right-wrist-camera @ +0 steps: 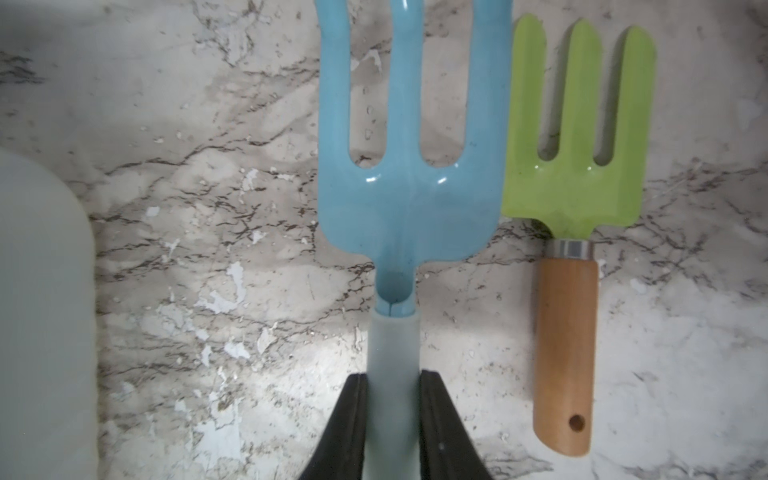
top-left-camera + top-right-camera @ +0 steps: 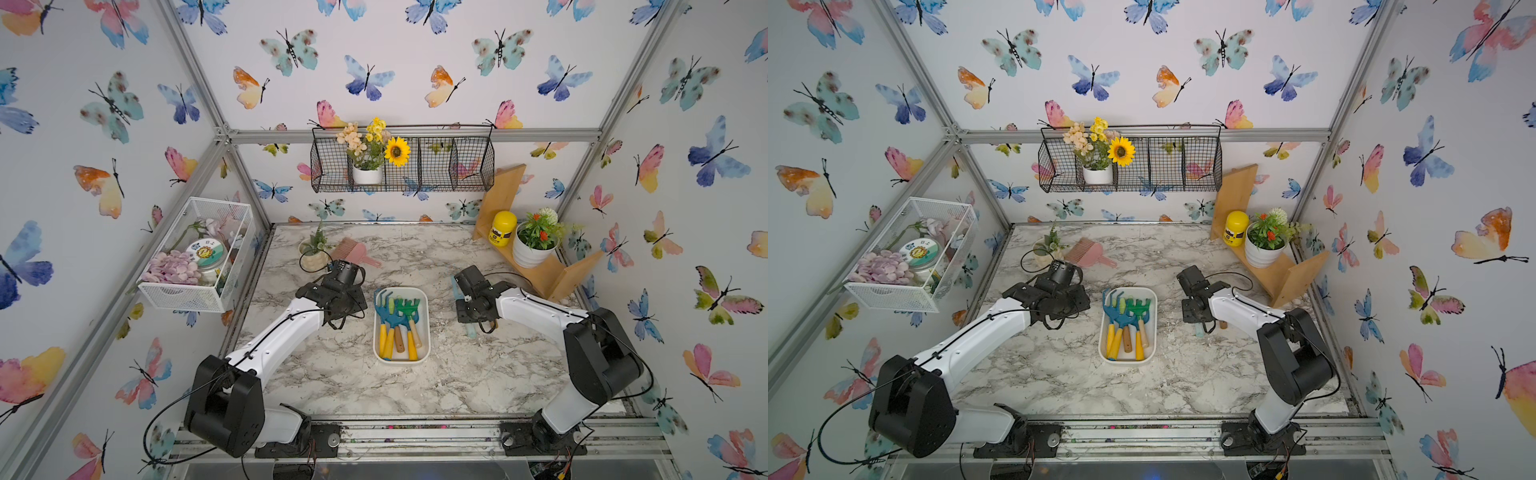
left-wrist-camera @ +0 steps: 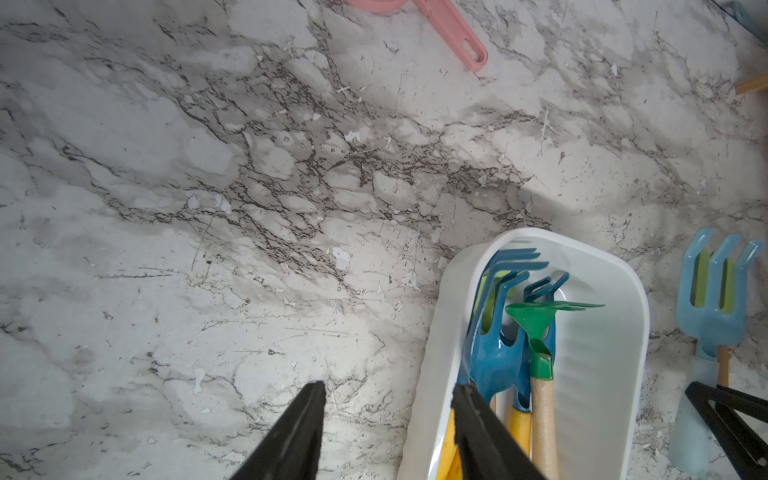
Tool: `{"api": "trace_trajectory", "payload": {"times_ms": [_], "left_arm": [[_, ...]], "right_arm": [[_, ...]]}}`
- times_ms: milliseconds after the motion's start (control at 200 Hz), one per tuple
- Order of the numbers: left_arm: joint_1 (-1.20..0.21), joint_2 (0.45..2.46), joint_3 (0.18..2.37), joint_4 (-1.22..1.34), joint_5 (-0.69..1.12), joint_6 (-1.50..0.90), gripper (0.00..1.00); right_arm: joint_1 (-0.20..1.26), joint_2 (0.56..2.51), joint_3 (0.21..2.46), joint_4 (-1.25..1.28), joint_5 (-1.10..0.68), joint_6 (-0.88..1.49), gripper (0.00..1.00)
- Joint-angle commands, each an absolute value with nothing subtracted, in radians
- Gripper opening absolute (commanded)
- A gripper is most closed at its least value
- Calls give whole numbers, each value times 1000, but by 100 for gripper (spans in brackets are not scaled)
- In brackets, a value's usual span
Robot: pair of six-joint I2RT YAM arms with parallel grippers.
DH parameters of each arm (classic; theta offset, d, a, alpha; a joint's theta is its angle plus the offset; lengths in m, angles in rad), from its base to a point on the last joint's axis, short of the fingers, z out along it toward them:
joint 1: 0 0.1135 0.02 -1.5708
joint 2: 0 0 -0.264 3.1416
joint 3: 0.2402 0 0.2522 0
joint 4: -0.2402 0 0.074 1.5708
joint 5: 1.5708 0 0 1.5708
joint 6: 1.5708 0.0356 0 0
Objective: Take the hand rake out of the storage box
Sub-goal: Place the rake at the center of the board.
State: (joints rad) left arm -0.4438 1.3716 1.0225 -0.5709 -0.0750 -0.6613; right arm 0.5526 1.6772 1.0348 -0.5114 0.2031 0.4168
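Marble tabletop [image 2: 332, 374]: storage box [image 2: 424, 299] holds hand rakes [image 2: 392, 318]; right end effector [image 1: 392, 386] grips pale-blue rake [image 1: 409, 199], left end effector [image 3: 388, 395] gapes.

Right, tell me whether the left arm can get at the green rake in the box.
Probably yes. The left tool is open at the edge of the box, and the green rake lies on top of the blue ones, uncovered.

The shallow white plastic storage box [image 3: 598, 374] looks smooth and glossy. Beside it, the pale-blue three-tined hand rake [image 1: 409, 199] gleams, its handle matt; the marble-patterned tabletop [image 3: 208, 208] is chipped.
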Motion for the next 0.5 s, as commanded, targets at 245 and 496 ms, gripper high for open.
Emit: {"api": "trace_trajectory", "payload": {"times_ms": [245,496], "left_arm": [[-439,1369,1069,-603,-117,-643,54],[-439,1380,1084,-604,-117,-641,55]], "right_arm": [[498,1752,1043,-486,125,420,10],[485,1776,1050,-492,93,440,10]]}}
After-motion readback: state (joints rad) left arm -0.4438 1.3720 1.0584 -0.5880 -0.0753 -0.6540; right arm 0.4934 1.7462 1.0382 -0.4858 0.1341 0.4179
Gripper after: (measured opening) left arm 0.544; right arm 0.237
